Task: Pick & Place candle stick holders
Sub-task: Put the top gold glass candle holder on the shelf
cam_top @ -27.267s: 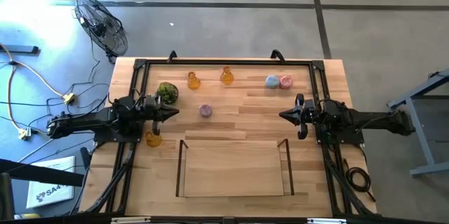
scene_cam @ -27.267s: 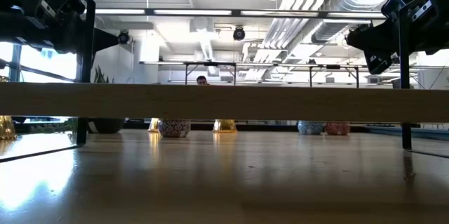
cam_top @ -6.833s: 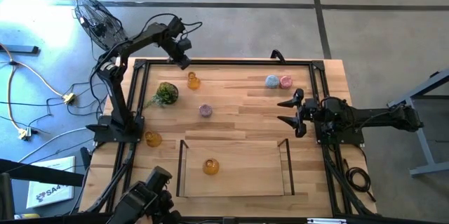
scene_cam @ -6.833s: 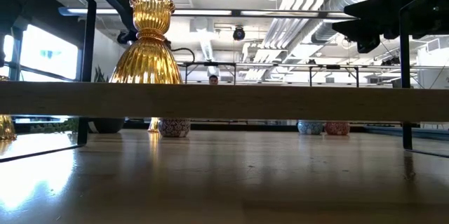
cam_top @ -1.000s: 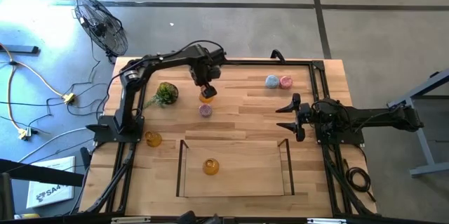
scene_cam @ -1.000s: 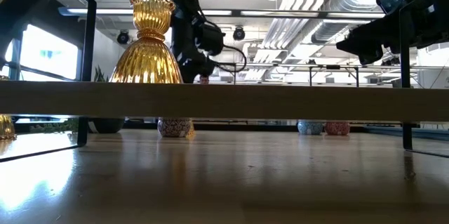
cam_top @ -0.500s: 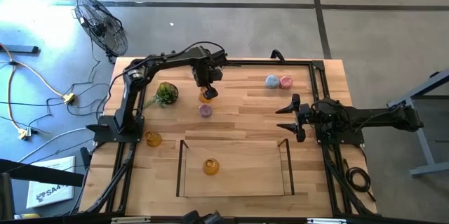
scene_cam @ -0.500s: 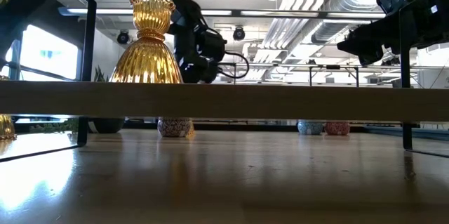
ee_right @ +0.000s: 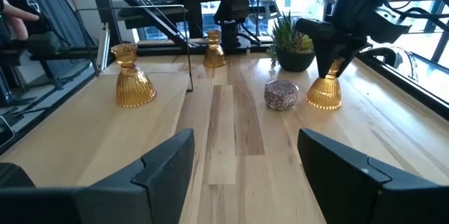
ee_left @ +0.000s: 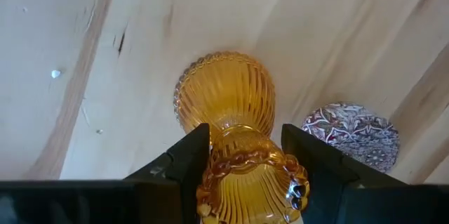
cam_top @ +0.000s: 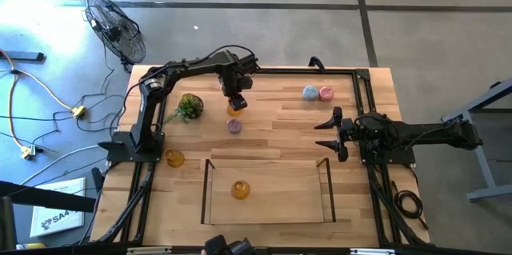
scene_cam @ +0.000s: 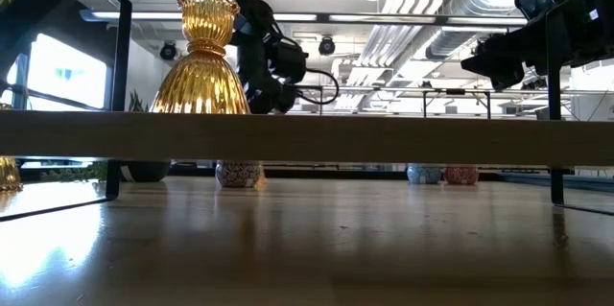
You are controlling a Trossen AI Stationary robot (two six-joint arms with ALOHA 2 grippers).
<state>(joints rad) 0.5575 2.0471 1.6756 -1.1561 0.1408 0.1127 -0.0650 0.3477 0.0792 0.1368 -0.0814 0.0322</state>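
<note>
Your left gripper [ee_left: 242, 161] stands directly over the upright amber holder [ee_left: 226, 96] at the table's far side, fingers pinching its narrow neck; the tray [cam_top: 206, 193] lies nearer you, past the purple holder [cam_top: 234, 125].

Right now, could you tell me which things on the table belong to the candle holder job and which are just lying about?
Job:
amber holder in left gripper
amber holder in tray
amber holder by left arm's base
purple holder
blue holder
pink holder
tray

Lying about:
plant
fan
</note>
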